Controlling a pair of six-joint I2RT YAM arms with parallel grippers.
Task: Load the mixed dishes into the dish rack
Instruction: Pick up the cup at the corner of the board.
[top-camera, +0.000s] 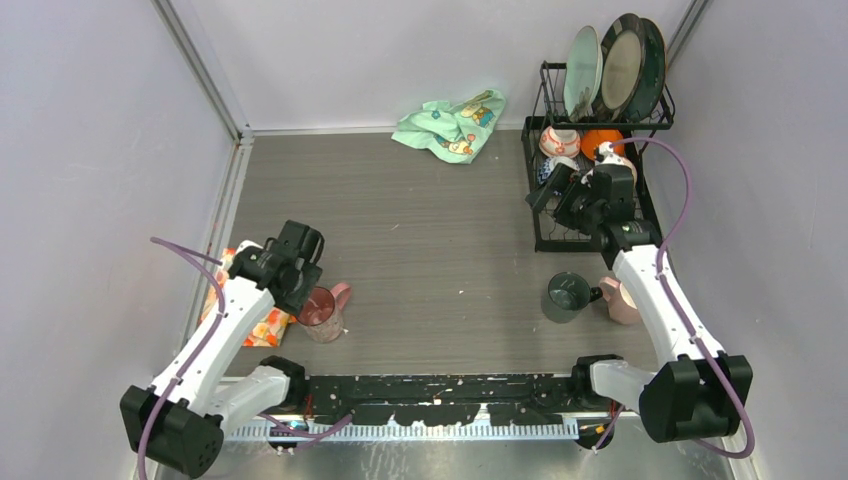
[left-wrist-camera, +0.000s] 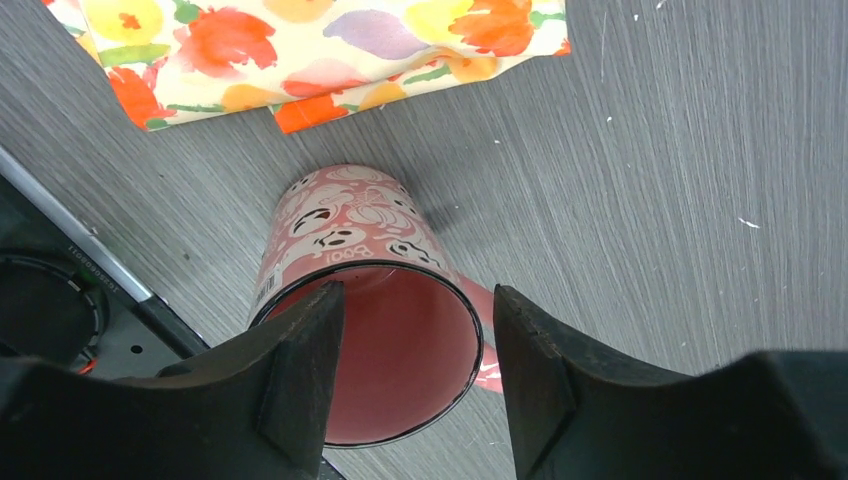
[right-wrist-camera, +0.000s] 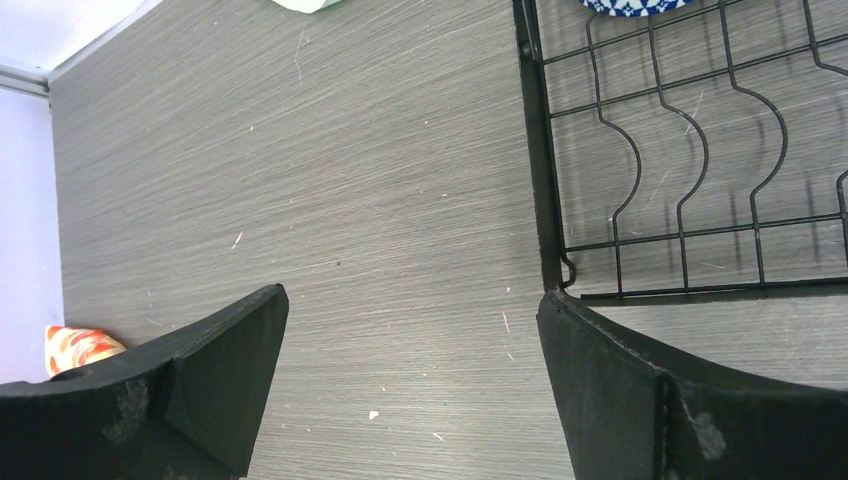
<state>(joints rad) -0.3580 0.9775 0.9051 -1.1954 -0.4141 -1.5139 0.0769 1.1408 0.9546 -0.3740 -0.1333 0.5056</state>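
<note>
The black wire dish rack (top-camera: 648, 205) stands at the back right, with the pale green plate (top-camera: 582, 70), the dark-rimmed beige plate (top-camera: 620, 65) and the dark blue-green plate (top-camera: 656, 55) upright on its upper shelf. White (top-camera: 558, 140), red (top-camera: 600, 140) and blue patterned (top-camera: 556, 170) bowls sit in the lower basket. My right gripper (top-camera: 548, 190) is open and empty over the rack's front left corner (right-wrist-camera: 650, 240). My left gripper (left-wrist-camera: 418, 300) is open just above an upright pink patterned cup (left-wrist-camera: 350, 225); one finger is over its mouth, the other outside its wall.
A dark green cup (top-camera: 568, 297) and a second pink cup (top-camera: 620, 300) stand beside the right arm. The orange floral cloth (top-camera: 255, 322) lies left of the patterned cup. The mint-green cartoon-print cloth (top-camera: 450, 122) lies at the back wall.
</note>
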